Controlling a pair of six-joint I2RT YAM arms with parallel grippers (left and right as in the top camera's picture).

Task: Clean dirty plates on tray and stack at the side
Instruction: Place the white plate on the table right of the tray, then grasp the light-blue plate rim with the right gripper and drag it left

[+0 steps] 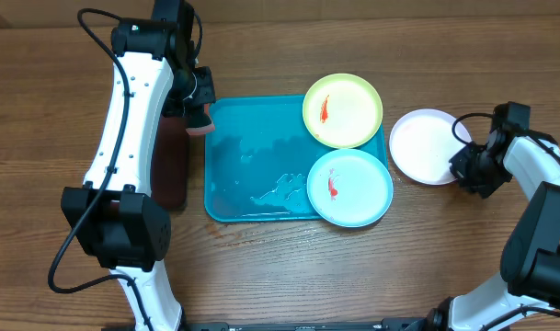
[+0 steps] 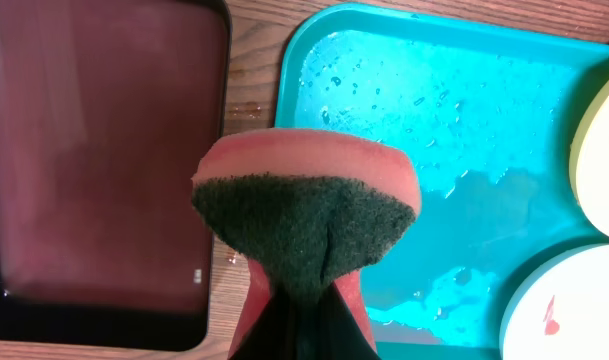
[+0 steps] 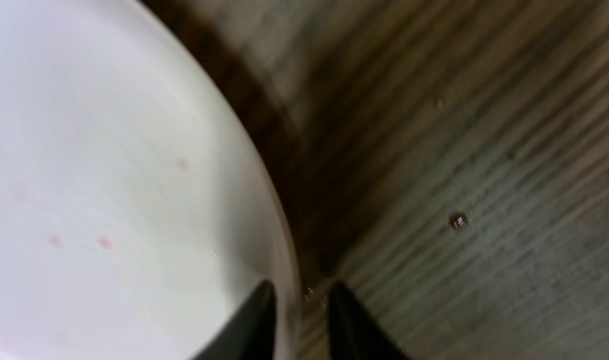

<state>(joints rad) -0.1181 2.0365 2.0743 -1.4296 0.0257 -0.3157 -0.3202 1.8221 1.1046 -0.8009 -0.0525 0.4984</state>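
Note:
The turquoise tray [image 1: 252, 165] holds two dirty plates with red smears: a pale green one [image 1: 343, 110] at its far right corner and a pale blue one [image 1: 350, 188] at its near right corner. A white plate [image 1: 427, 145] lies on the table right of the tray, showing only faint pink specks [image 3: 104, 180]. My right gripper [image 1: 468, 165] is low at its right rim, the fingers [image 3: 302, 300] slightly open with the rim between them. My left gripper [image 1: 199, 115] is shut on a red sponge with a dark green scouring face [image 2: 304, 200], above the tray's far left corner [image 2: 314, 60].
A black tray with a dark red inside [image 1: 172, 156] lies left of the turquoise tray, partly under the left arm. Water drops and a puddle [image 2: 484, 200] wet the turquoise tray's floor. Bare wooden table surrounds everything.

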